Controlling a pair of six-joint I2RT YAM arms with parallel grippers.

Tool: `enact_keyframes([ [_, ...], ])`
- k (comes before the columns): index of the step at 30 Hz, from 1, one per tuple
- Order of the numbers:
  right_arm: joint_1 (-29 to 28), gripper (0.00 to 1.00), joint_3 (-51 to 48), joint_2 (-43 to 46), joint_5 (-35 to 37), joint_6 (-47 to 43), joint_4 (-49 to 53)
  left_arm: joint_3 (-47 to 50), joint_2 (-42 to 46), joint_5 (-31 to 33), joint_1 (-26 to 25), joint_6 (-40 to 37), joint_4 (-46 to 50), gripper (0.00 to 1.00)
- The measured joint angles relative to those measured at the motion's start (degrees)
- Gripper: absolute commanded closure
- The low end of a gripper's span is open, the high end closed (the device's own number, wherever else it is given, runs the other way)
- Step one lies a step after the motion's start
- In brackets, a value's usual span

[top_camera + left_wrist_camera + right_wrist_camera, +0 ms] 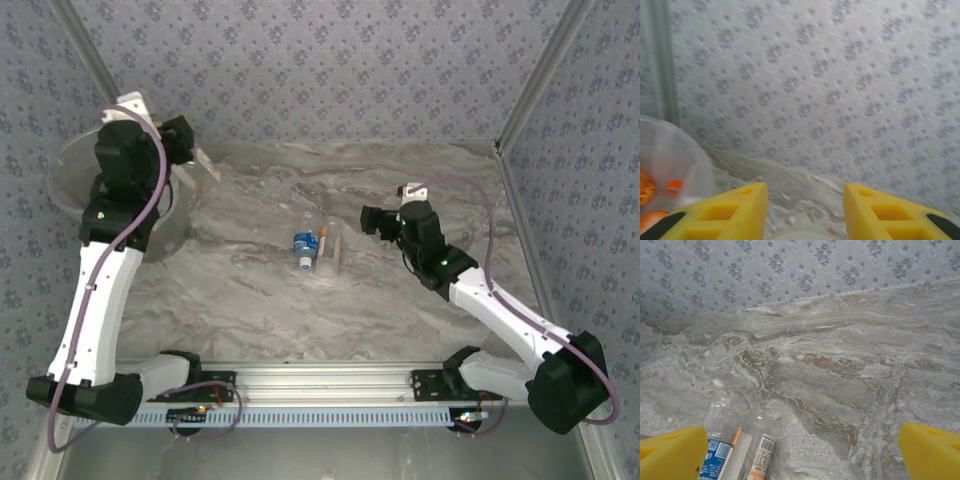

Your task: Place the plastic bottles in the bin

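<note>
Right gripper point(802, 440) spread wide, empty, right of blue-labelled clear plastic bottle point(715, 456) and barcode-labelled clear bottle point(761, 459); print unreadable. Left gripper point(805, 186) apparently clamped on pale clear bottle point(792, 235) by translucent whitish round bin point(65, 165).

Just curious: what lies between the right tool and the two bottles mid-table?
Nothing: top view shows bare grey marbled tabletop between the right tool and the small clear plastic bottles.

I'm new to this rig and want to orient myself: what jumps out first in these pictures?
A blue-labelled bottle and a second bottle lie side by side mid-table. At far left, the left fingers seem to grip a clear bottle at the translucent bin's rim. The right fingers gape wide beside the pair.
</note>
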State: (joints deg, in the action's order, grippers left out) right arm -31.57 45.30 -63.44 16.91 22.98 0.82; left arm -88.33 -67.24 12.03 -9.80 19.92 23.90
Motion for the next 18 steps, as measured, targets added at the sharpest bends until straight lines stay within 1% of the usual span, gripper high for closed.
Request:
enact_keyframes([
  [10,1.2,0.01,-2.29,2.23,0.28,2.12,-0.68,-8.83,-6.54,0.2,15.02,-0.63,0.02,1.0],
  [14,1.25,0.01,-2.43,2.36,0.28,2.32,-0.63,-10.93,-9.64,0.04,19.45,-0.92,-0.04,1.0],
  [18,1.25,0.01,-2.73,3.26,0.28,2.34,-0.61,-12.5,-12.94,-0.48,22.6,-0.94,0.2,1.0],
])
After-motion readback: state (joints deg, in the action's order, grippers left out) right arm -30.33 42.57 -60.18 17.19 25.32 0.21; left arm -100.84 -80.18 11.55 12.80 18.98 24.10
